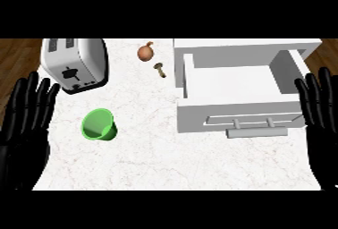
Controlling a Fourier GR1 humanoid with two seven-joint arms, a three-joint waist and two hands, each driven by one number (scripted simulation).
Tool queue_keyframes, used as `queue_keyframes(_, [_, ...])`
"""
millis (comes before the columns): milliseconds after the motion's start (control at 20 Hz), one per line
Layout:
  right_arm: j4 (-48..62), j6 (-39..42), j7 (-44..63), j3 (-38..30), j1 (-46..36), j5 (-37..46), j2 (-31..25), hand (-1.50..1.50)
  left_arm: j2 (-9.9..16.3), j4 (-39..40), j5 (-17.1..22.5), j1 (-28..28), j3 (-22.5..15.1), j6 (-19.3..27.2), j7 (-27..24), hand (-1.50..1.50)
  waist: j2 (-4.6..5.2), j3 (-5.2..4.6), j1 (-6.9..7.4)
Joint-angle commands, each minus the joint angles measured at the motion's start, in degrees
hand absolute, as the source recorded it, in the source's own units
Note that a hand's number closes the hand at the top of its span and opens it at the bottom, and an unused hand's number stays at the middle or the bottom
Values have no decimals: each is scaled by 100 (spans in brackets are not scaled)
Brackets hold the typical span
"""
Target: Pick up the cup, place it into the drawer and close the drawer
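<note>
Standing upright on the white marbled counter (pixel 165 152), toward the left edge and roughly midway between front and back, the small green plastic cup (pixel 99 125) is showing its open mouth upward, and nothing is touching it. Sitting at the counter's back-right corner, the white box-shaped drawer unit (pixel 244 47) is holding its drawer (pixel 238 117) pulled out toward the front, so the bare white inside is showing, and a pale grey bar handle (pixel 256 132) is running across the drawer's front panel. Standing at the back-left corner, the silver two-slot toaster (pixel 74 62) is turning its dark control panel toward the front. Resting near the back edge between toaster and drawer unit, a brown onion (pixel 146 52) and a small tan mushroom (pixel 160 69) are lying just apart from each other. Showing over the counter's left edge, the black left hand (pixel 23 117) is resting with fingers straight and slightly spread, well apart from the cup. Showing at the right edge beside the drawer, the black right hand (pixel 319 100) is likewise resting flat with fingers straight, holding nothing.
</note>
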Motion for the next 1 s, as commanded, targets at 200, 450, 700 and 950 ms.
queue_keyframes(200, [82, -126, 140, -237, -74, 92, -16, -150, 275, 176, 784, -220, -206, -1043, -225, -150, 140, -70, 228])
queue_keyframes(450, [249, 65, 533, 78, -231, 432, -217, -150, 62, 714, 2001, 1, 86, -1265, 265, -150, 144, -72, 261])
queue_keyframes(700, [353, 212, 4, 121, 242, 527, -81, -150, 277, 1364, 2444, -312, 560, -1569, 340, -150, 142, -68, 227])
queue_keyframes(950, [204, 428, 362, -363, -23, 81, -311, -150, 417, 2038, 2345, -65, 1024, -1779, -139, -150, 141, -68, 229])
